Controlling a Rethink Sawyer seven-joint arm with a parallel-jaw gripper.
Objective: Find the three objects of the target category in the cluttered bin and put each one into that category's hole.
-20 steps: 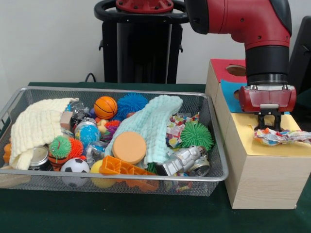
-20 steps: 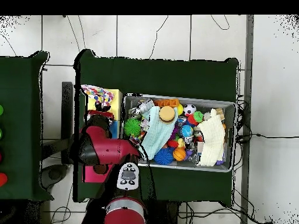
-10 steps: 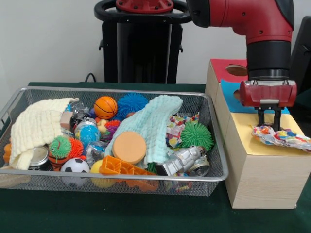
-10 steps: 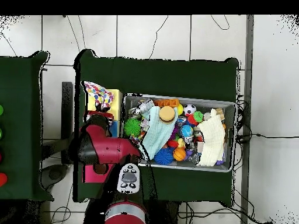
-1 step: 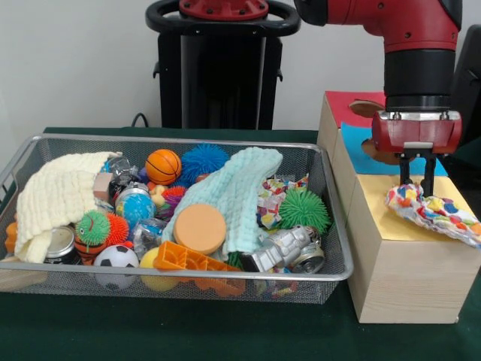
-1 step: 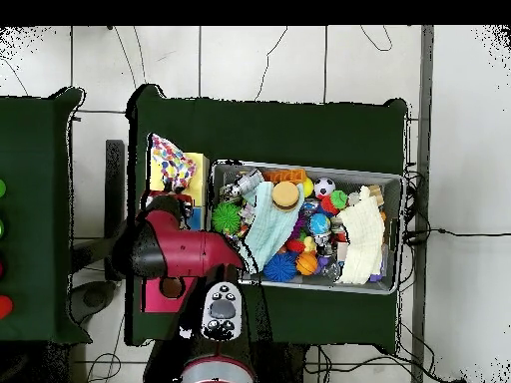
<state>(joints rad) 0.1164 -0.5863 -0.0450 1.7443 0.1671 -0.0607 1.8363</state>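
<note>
We hold the spotted cloth (image 5: 434, 213) pinched in closed fingers (image 5: 418, 183) above the box's (image 5: 406, 267) yellow section, ready for its hole

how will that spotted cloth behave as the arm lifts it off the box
Probably floppy: the cloth sags from the end effector and drapes across the yellow box top. Likely light, since a corner pinch lifts it. It may trail and snag at the hole.

A bin (image 5: 45, 143) is sitting on the table (image 5: 188, 331), left of a box (image 5: 406, 263) in the front view. A cloth (image 5: 432, 214) is lying atop the box, directly under the gripper (image 5: 417, 184), its end trailing past the box's edge.
</note>
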